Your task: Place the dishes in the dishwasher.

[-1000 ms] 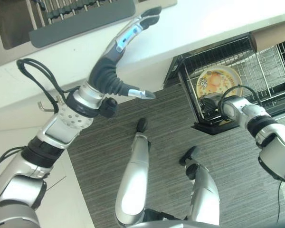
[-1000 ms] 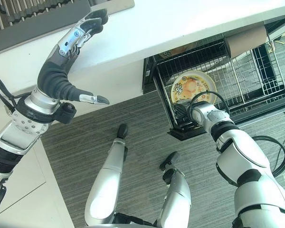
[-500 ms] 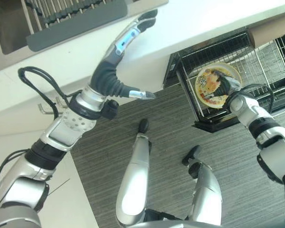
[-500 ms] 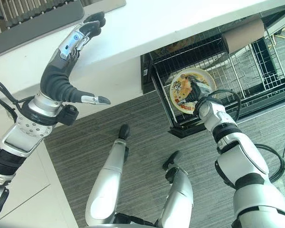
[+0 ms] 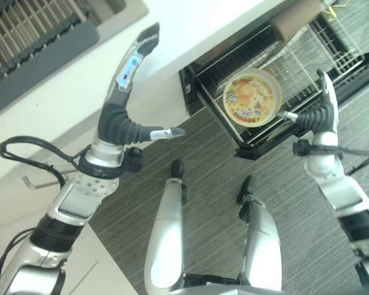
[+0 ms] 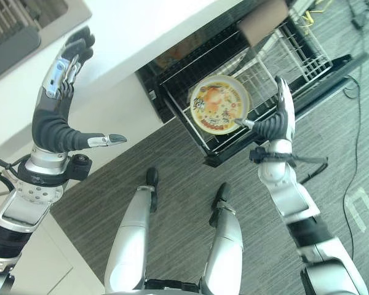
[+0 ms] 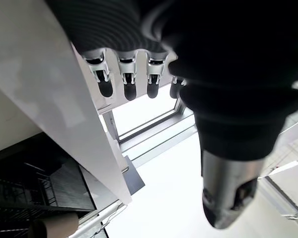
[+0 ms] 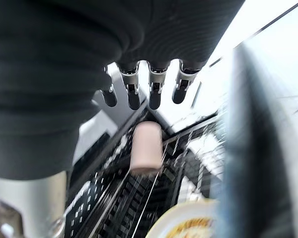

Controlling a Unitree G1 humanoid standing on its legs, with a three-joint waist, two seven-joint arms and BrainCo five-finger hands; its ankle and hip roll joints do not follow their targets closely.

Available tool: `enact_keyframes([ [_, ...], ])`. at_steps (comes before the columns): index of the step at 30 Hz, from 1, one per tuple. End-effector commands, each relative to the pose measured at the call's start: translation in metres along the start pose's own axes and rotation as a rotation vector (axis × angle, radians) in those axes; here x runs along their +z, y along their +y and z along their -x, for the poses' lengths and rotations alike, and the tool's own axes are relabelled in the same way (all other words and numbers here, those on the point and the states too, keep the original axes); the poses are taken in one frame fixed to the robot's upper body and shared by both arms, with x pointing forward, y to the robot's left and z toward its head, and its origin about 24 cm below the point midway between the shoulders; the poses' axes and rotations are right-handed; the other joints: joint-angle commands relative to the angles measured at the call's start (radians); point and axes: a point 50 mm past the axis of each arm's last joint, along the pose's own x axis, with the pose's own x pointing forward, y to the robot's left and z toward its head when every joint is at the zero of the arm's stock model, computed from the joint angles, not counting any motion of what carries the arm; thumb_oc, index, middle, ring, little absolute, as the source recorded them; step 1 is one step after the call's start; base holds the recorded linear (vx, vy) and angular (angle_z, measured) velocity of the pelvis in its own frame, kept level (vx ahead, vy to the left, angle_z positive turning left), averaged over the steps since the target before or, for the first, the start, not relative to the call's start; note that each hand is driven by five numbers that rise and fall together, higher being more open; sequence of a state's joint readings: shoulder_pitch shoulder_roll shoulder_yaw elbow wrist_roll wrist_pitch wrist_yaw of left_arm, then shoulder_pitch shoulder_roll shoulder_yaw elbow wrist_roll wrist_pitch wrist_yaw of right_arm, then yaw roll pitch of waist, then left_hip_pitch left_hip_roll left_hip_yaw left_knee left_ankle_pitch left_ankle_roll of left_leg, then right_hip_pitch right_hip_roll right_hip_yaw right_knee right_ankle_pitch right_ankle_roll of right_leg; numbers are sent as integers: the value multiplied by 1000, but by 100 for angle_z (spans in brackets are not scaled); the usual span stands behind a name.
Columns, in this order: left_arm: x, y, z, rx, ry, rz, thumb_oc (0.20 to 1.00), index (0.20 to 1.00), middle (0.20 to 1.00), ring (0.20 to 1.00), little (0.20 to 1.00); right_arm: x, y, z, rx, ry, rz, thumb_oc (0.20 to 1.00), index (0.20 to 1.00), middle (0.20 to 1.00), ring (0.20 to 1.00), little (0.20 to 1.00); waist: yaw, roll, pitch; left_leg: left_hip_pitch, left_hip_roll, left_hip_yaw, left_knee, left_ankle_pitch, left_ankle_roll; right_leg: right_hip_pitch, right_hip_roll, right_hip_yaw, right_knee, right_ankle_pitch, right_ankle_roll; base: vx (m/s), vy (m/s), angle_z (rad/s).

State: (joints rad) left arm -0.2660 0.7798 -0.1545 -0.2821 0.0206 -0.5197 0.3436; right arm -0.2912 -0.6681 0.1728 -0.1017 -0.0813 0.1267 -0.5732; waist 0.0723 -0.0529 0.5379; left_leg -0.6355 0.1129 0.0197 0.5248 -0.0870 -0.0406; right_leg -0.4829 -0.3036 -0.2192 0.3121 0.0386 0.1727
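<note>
Your right hand (image 5: 323, 106) is up at about 2 o'clock in the head views, just beside the pulled-out dishwasher rack (image 5: 298, 58); its fingers are straight, the thumb juts out toward the plate, and it grips nothing. The round cartoon-printed plate (image 5: 252, 97) stands in the rack's near corner, at 1 o'clock from your view's centre, its printed face turned toward you, leaning among the wires. The thumb tip comes close to the plate's rim; you cannot tell whether they touch. In the right wrist view the plate's rim (image 8: 185, 224) shows past the outstretched fingers, with a brown cylinder (image 8: 146, 147) lying across the rack. Your left hand (image 5: 123, 101) is raised at 10 o'clock against the white countertop (image 5: 80, 92), fingers extended and thumb spread wide, holding nothing. A drying rack with metal rods lies over the sink at 11 o'clock.
</note>
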Motion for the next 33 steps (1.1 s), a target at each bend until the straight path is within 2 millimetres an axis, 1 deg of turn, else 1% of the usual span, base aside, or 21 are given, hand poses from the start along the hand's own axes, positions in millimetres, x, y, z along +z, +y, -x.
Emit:
enact_keyframes([
  [1, -12, 6, 9, 40, 91, -16, 1000, 1000, 1000, 1000, 1000, 29, -30, -17, -141, -216, -40, 1000, 1000, 1000, 1000, 1000, 1, -27, -18, 161, 13, 35, -121, -50, 2, 76, 25, -2, 18, -33, 22, -11, 8, -28],
  [3, -12, 9, 16, 49, 112, -18, 1000, 1000, 1000, 1000, 1000, 28, -38, -5, -157, -243, -69, 1000, 1000, 1000, 1000, 1000, -6, -30, -22, 236, 23, 58, -156, -35, -7, 159, 27, -10, -31, -22, 23, 52, 6, -28],
  [4, -14, 10, 24, 53, 149, -15, 1000, 1000, 1000, 1000, 1000, 25, -43, 5, -171, -247, -92, 1000, 1000, 1000, 1000, 1000, -13, -29, -59, 286, 36, 75, -182, -37, -20, 216, 33, -17, -66, -29, 26, 115, 24, -22],
  [5, -16, 11, 30, 57, 175, -13, 1000, 1000, 1000, 1000, 1000, 23, -46, 10, -182, -243, -108, 1000, 1000, 1000, 1000, 1000, -21, -27, -88, 317, 39, 88, -211, -23, -26, 248, 37, -18, -95, -23, 25, 157, 62, -26],
  [7, -21, 12, 52, 62, 271, 5, 1000, 1000, 1000, 1000, 1000, 12, -55, 28, -232, -213, -152, 1000, 1000, 1000, 1000, 1000, -40, -12, -172, 425, 58, 125, -295, -8, -44, 342, 40, -21, -156, -28, 34, 197, 109, -18],
  [8, -23, 12, 59, 63, 304, 14, 1000, 1000, 1000, 1000, 1000, 7, -57, 32, -249, -192, -161, 1000, 1000, 1000, 1000, 1000, -47, -7, -204, 453, 58, 137, -327, 7, -46, 363, 39, -21, -180, -22, 35, 209, 119, -20],
  [9, -25, 12, 67, 66, 339, 28, 1000, 1000, 1000, 1000, 1000, 3, -61, 38, -261, -164, -213, 1000, 1000, 1000, 1000, 1000, -52, -1, -234, 489, 59, 149, -361, 16, -48, 389, 39, -20, -202, -19, 39, 157, 107, -27],
  [10, -25, 12, 73, 70, 365, 43, 1000, 1000, 1000, 1000, 1000, -4, -62, 43, -268, -128, -247, 1000, 1000, 1000, 1000, 1000, -55, 4, -256, 511, 58, 157, -377, 20, -49, 404, 38, -18, -212, -18, 41, 179, 120, -28],
  [11, -28, 11, 83, 77, 402, 68, 1000, 1000, 1000, 1000, 1000, -18, -63, 52, -313, -67, -281, 1000, 1000, 1000, 1000, 1000, -59, 14, -290, 545, 60, 171, -406, 26, -51, 425, 36, -20, -226, -16, 44, 134, 105, -19],
  [12, -30, 9, 87, 84, 418, 83, 1000, 1000, 1000, 1000, 1000, -27, -62, 56, -333, -10, -329, 1000, 1000, 1000, 1000, 1000, -62, 20, -308, 561, 60, 176, -420, 31, -51, 436, 36, -20, -232, -16, 45, 134, 107, -12],
  [13, -32, 9, 92, 97, 437, 105, 1000, 1000, 1000, 1000, 1000, -43, -59, 64, -361, 71, -400, 1000, 1000, 1000, 1000, 1000, -67, 27, -334, 597, 62, 186, -448, 37, -52, 458, 38, -23, -244, -18, 44, 113, 72, -13],
  [15, -36, 7, 98, 103, 455, 130, 1000, 1000, 1000, 1000, 1000, -62, -53, 78, -415, 170, -477, 1000, 1000, 1000, 1000, 1000, -73, 38, -367, 655, 67, 194, -506, 51, -54, 499, 43, -33, -265, -21, 47, 134, 54, -7],
  [16, -37, 6, 99, 101, 462, 136, 1000, 1000, 1000, 1000, 1000, -66, -50, 81, -428, 198, -498, 1000, 1000, 1000, 1000, 1000, -75, 41, -375, 670, 68, 196, -522, 56, -55, 509, 45, -35, -270, -22, 48, 149, 35, 3],
  [18, -42, 0, 102, 89, 482, 152, 1000, 1000, 1000, 1000, 1000, -82, -43, 94, -490, 304, -590, 1000, 1000, 1000, 1000, 1000, -80, 45, -398, 713, 70, 199, -565, 66, -58, 538, 51, -39, -284, -24, 46, 136, 11, 7],
  [19, -44, -3, 104, 79, 489, 156, 1000, 1000, 1000, 1000, 1000, -93, -40, 103, -533, 368, -623, 1000, 1000, 1000, 1000, 1000, -82, 48, -407, 731, 72, 202, -581, 70, -61, 550, 55, -45, -288, -26, 44, 123, -12, 9],
  [20, -44, -4, 105, 75, 489, 158, 1000, 1000, 1000, 1000, 1000, -98, -38, 107, -552, 403, -636, 1000, 1000, 1000, 1000, 1000, -81, 50, -412, 740, 73, 204, -589, 72, -62, 559, 56, -47, -292, -26, 44, 174, -18, 4],
  [21, -46, -5, 107, 73, 497, 167, 1000, 1000, 1000, 1000, 1000, -108, -35, 117, -574, 464, -628, 1000, 1000, 1000, 1000, 1000, -78, 55, -420, 755, 74, 202, -596, 70, -63, 577, 61, -56, -294, -32, 40, 144, -8, 6],
  [24, -49, -7, 107, 65, 514, 179, 1000, 1000, 1000, 1000, 1000, -121, -29, 129, -603, 562, -652, 1000, 1000, 1000, 1000, 1000, -75, 63, -426, 768, 72, 185, -603, 67, -63, 596, 71, -64, -290, -46, 32, 101, 2, 9],
  [26, -51, -12, 109, 42, 522, 185, 1000, 1000, 1000, 1000, 1000, -134, -24, 143, -665, 640, -718, 1000, 1000, 1000, 1000, 1000, -69, 64, -433, 775, 70, 175, -608, 63, -64, 611, 73, -68, -301, -45, 32, 79, -30, 12],
  [29, -54, -14, 111, 24, 545, 181, 1000, 1000, 1000, 1000, 1000, -150, -16, 164, -730, 748, -777, 1000, 1000, 1000, 1000, 1000, -58, 67, -440, 786, 71, 168, -608, 62, -65, 629, 71, -75, -316, -38, 32, 86, -36, 14],
  [33, -58, -12, 116, 0, 597, 157, 1000, 1000, 1000, 1000, 1000, -157, -5, 179, -739, 853, -774, 1000, 1000, 1000, 1000, 1000, -48, 74, -445, 797, 72, 172, -596, 59, -62, 634, 68, -92, -287, -56, 27, 69, -34, 2],
])
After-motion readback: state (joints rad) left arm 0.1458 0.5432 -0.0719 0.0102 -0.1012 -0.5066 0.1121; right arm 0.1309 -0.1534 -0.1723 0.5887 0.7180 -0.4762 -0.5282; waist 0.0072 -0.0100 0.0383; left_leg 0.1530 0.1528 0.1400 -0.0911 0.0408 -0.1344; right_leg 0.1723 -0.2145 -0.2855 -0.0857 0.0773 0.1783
